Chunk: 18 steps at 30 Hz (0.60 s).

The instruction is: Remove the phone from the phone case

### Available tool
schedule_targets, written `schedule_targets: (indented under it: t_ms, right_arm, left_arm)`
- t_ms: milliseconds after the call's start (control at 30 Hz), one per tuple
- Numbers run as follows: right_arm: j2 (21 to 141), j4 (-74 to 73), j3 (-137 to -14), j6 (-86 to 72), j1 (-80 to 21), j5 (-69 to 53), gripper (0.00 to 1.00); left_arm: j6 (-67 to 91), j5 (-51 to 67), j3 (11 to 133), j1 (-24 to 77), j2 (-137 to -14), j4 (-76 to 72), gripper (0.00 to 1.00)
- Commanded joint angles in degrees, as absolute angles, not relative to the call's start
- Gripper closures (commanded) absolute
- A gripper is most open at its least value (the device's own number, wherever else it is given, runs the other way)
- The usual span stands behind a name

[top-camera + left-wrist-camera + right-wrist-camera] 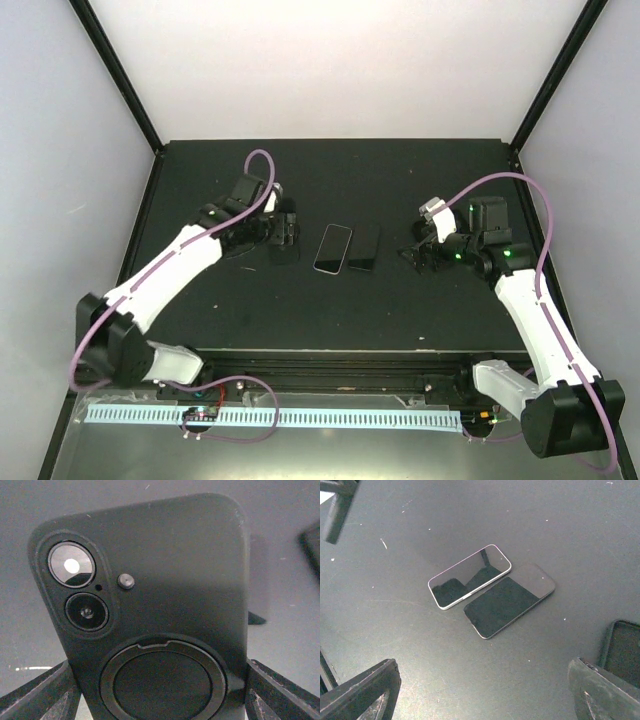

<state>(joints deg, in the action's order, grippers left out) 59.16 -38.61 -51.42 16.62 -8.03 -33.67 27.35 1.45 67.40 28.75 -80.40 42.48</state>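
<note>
one cased phone between left jaws

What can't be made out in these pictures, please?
Left wrist: the cased phone shows only its back; its lower end, between the left fingers, runs off the bottom edge.
Right wrist: the black case is cut by the right edge.
Top: that grip is too small.

A matte black table fills the middle, boxed in by plain white walls and black corner posts. Soft, even light; a pale perforated strip runs along the bottom edge.
</note>
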Motion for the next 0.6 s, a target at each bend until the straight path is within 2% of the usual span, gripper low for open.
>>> schedule_targets:
  t_ms: [0, 100, 200, 400, 567]
  right_arm:
    - [59.2, -38.3, -53.1, 17.7, -8.0, -36.5, 0.09]
    - [59.0, -38.8, -53.6, 18.1, -8.0, -40.6, 0.08]
    - [59.5, -40.5, -55.1, 18.5, -8.1, -50.3, 0.01]
    - [64.5, -42.2, -59.2, 15.5, -10.5, -69.0, 0.00]
    - [68.8, -40.6, -62.7, 12.7, -17.3, -72.7, 0.00]
  left_arm:
    - [18.2, 7.8, 70.4, 28.9, -72.8, 36.8, 0.98]
    - [16.0, 13.1, 67.4, 29.0, -67.4, 30.3, 0.98]
    - [17.1, 22.4, 61.2, 29.0, -61.4, 20.3, 0.99]
    - [25.2, 32.4, 49.5, 29.9, -52.1, -3.4, 0.98]
    - [31.3, 35.5, 45.6, 31.4, -49.3, -16.2, 0.99]
